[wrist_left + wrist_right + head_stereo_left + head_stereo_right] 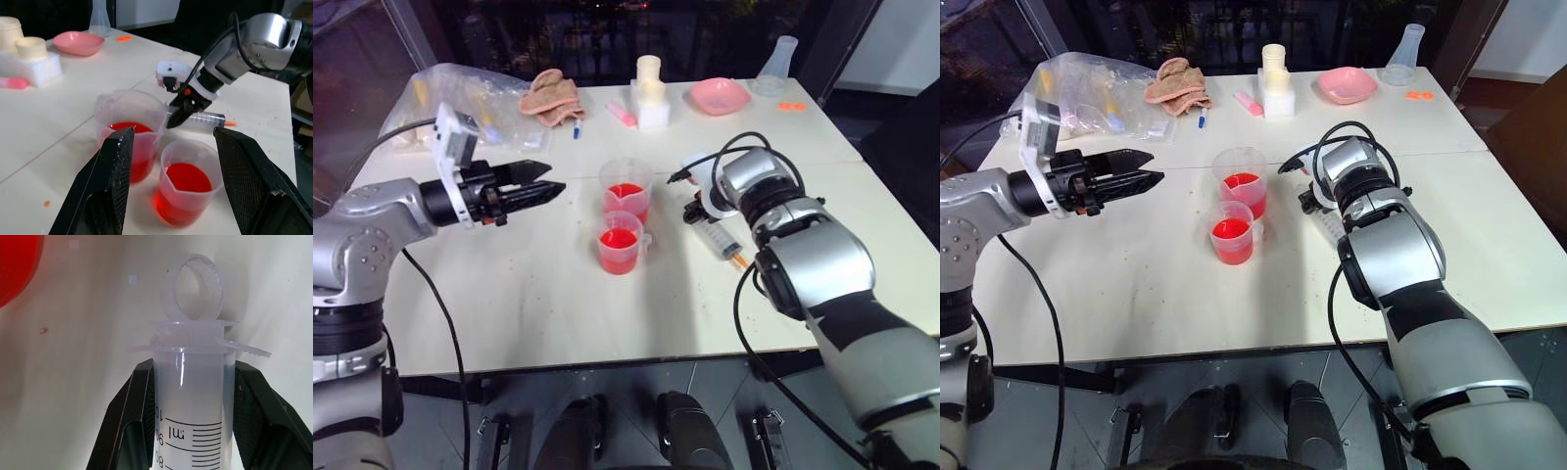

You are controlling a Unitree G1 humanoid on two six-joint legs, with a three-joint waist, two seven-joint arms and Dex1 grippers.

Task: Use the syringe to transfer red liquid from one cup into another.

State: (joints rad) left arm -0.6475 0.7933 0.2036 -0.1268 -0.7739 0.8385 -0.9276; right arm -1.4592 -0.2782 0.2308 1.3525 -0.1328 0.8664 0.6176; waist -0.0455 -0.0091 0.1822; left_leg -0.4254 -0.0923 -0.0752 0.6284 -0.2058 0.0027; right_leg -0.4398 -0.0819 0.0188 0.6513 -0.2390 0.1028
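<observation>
Clear plastic syringe (193, 396) lies on the table, apparently pinched between the right pincer's (190, 431) fingers.

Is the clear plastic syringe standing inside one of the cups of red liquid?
No, the clear plastic syringe lies flat on the white table beside the cups, with the right gripper closed around its barrel.

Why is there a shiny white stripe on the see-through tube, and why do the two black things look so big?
Right wrist view: the stripe on the syringe is lamp glare on smooth plastic. Left wrist view: the left gripper fingers sit so near the lens that they look big, while the cups beyond look smaller.
</observation>
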